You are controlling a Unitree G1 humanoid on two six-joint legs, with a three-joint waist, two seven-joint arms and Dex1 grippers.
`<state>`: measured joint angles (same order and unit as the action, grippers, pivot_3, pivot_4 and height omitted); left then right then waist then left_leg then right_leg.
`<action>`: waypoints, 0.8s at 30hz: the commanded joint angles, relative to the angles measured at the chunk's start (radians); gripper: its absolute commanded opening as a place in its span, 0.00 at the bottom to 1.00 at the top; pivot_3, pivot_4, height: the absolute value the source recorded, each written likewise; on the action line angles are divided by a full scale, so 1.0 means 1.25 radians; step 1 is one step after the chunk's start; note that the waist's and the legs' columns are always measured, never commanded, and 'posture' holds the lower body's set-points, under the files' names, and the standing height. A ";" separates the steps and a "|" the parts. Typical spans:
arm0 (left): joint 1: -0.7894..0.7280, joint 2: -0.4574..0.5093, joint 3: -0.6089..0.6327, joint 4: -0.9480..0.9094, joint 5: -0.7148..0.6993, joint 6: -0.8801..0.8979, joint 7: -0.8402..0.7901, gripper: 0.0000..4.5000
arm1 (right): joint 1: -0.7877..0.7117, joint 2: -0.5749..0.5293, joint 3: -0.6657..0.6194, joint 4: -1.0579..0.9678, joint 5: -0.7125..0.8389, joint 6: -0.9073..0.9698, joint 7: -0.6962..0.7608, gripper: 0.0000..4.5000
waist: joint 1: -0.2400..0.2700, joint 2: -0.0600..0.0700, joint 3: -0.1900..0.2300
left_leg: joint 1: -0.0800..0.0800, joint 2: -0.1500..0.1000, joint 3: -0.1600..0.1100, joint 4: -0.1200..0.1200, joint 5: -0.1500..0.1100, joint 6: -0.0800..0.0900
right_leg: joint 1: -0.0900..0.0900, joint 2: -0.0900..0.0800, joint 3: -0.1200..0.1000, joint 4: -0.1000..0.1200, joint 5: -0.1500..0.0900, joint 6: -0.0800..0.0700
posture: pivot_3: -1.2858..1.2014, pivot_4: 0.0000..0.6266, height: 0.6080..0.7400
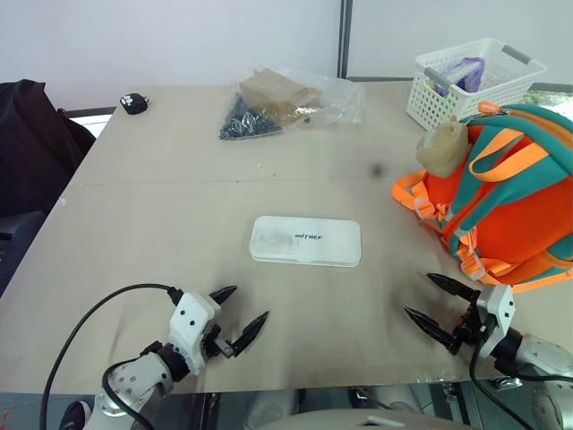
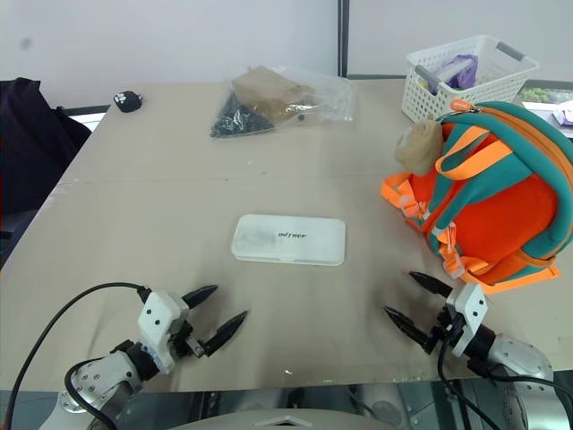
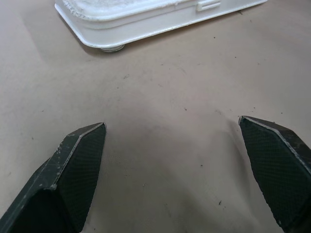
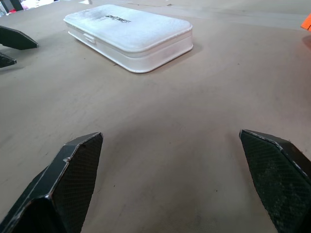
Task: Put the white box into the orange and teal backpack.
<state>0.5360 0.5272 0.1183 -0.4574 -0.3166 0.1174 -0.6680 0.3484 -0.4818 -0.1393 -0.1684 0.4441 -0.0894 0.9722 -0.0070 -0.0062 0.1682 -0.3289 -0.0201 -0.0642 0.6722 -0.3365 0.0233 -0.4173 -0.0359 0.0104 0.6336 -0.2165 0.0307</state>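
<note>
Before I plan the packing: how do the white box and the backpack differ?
The white box is flat, rigid and plain white; the orange and teal backpack is rounded, bulky and brightly coloured. The box lies mid-table; the backpack sits at the table's right edge. Both rest on the table, untouched.

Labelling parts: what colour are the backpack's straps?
Bright orange straps on the backpack, clearest in the right eye view.

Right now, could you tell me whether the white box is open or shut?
Shut. The white box lies flat on the table, its lid down flush on the base all round, lettering facing up.
</note>
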 commanded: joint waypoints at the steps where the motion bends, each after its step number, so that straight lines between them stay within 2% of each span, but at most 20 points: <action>1: -0.004 0.006 -0.006 0.022 -0.007 0.005 -0.022 1.00 | -0.003 -0.008 -0.025 0.016 0.008 -0.019 0.005 0.99 | 0.000 0.000 0.000 | 0.000 0.000 0.000 0.000 0.000 0.000 | 0.000 0.000 0.000 0.000 0.000 0.000 | 0.52 0.24 0.89; 9: -0.028 0.024 0.003 0.045 -0.065 0.081 -0.054 1.00 | -0.012 -0.032 -0.034 0.049 0.006 -0.030 0.027 0.99 | 0.003 0.002 -0.001 | 0.000 0.000 0.000 0.000 0.000 0.000 | 0.002 0.000 0.000 0.000 0.000 0.000 | 0.52 0.24 0.89; 16: -0.031 0.032 0.006 0.042 -0.067 0.077 -0.075 1.00 | -0.028 -0.038 -0.028 0.046 0.006 -0.023 0.030 0.99 | 0.004 0.003 -0.001 | 0.000 0.000 0.000 0.000 0.000 0.000 | 0.003 0.000 0.000 0.000 0.000 0.000 | 0.52 0.24 0.89; 20: -0.028 0.043 0.045 0.035 -0.103 0.078 -0.106 1.00 | -0.036 -0.038 -0.016 0.005 0.009 0.006 0.007 0.99 | 0.003 0.002 -0.001 | 0.000 0.000 0.000 0.000 0.000 0.000 | 0.003 0.000 0.000 0.000 0.000 0.000 | 0.52 0.24 0.89; 24: -0.056 0.146 0.088 0.069 -0.077 0.084 -0.165 1.00 | -0.065 -0.034 -0.001 -0.034 -0.018 0.020 -0.030 0.99 | 0.001 0.001 -0.001 | 0.001 0.000 0.000 0.000 0.000 0.000 | 0.002 0.001 -0.001 0.000 0.000 0.000 | 0.52 0.24 0.89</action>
<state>0.4697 0.6836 0.1936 -0.3962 -0.4244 0.2111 -0.8491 0.2841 -0.5241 -0.1431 -0.1683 0.4328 -0.0658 0.9554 -0.0059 -0.0044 0.1674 -0.3280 -0.0201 -0.0646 0.6719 -0.3364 0.0233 -0.4143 -0.0350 0.0098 0.6344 -0.2164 0.0304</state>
